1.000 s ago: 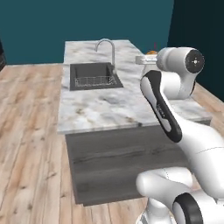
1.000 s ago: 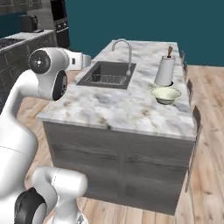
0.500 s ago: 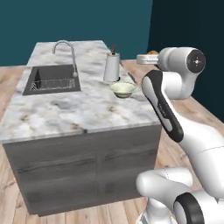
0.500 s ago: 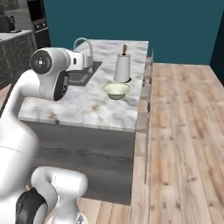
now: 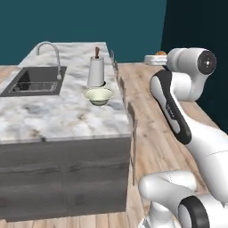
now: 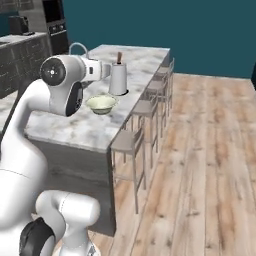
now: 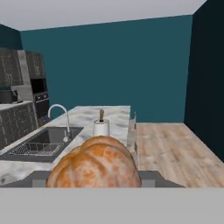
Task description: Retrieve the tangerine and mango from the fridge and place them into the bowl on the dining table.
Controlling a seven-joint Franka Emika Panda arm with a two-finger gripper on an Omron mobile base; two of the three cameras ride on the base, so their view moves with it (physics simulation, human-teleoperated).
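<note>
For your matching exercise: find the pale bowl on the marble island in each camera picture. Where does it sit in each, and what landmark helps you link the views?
Left base view: the bowl sits left of centre, near the island's right edge.
Right base view: upper left, just right of the arm's elbow.
Hand view: I cannot make it out; the tangerine fills the foreground.
Shared landmark: the paper towel roll.

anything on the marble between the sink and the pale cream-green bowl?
Nothing: bare white-grey veined marble top separates the sink from the shallow pale cream-green bowl in the left base view. The white paper-towel roll stands behind the bowl.
</note>
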